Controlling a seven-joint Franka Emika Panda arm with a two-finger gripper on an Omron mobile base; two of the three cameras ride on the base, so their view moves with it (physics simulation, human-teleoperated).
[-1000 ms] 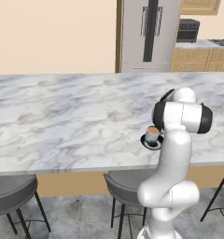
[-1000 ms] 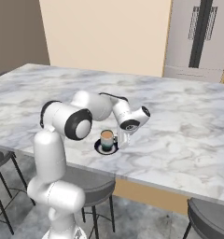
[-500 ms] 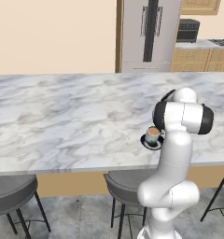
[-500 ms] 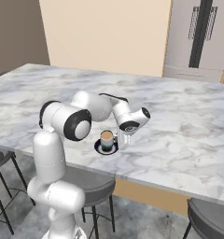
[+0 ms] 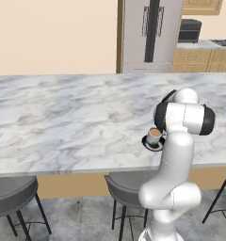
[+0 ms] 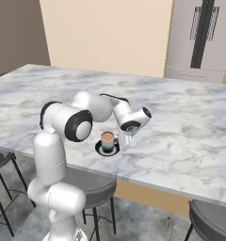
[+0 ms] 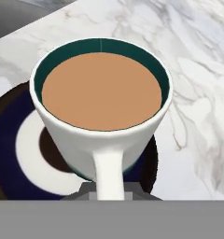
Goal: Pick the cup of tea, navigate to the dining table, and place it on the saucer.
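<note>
Nothing has visibly shifted since the earlier frames: arm, cup and dish sit where they were. 1 small whitish cylindrical cup of tea point(image 6: 107, 140) with a teal-green lower band and brown liquid stands on 1 small round dark navy saucer point(image 6: 107, 150) with a lighter centre, just left of centre in the right base view and right of centre in the left base view point(image 5: 154, 137). Both rest near the front edge of the long white-grey marble-topped dining table point(image 6: 190, 127). The two-finger gripper point(image 6: 122, 141) sits just right of the cup at the handle side; whether its fingers are closed on the handle cannot be told. From the hand view, the cup point(image 7: 102, 108) is centre frame, handle pointing to the bottom edge, with the saucer point(image 7: 13, 140) under it. 3 grey round stools point(image 5: 126, 189) show along the bottom of the left base view, one at lower left point(image 5: 9, 195). 1 tall grey refrigerator point(image 5: 150, 35) stands at upper right.
</note>
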